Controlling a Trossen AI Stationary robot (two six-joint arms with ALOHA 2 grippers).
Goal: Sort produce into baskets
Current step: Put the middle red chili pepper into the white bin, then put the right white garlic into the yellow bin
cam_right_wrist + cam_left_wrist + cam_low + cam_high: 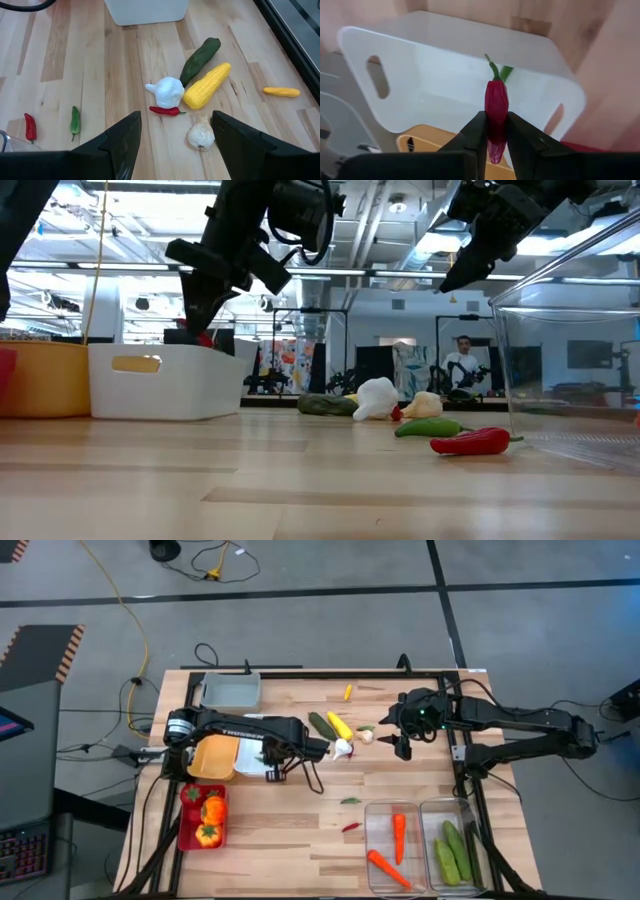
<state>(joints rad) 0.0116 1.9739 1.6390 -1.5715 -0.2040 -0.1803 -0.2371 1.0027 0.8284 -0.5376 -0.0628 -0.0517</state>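
Note:
My left gripper (275, 762) hangs over the white basket (258, 756), shut on a red chili (496, 102). Something green (506, 74) lies inside that basket. My right gripper (401, 743) stands open above the table, touching nothing. Below and in front of it lie loose produce: two white garlic bulbs (167, 91) (201, 135), a small red chili (167, 111), a yellow corn cob (207, 86) and a dark cucumber (200, 60). A green chili (75, 121) and another red chili (30, 126) lie apart, nearer the clear baskets. My left gripper pinches the red chili's body (496, 120) between its two fingers (475, 132). The fingers come steeply from above and lie roughly along the chili. Its green stem end (494, 67) sticks out past the fingertips, toward the basket. The chili hangs clear of the basket.
A yellow basket (212, 758) stands beside the white one, a red basket (190, 830) with peppers near the front left, and a grey basket (230, 690) at the far left. Two clear baskets (385, 808) (437, 808) at the front right hold carrots and cucumbers. A small yellow piece (347, 692) lies far.

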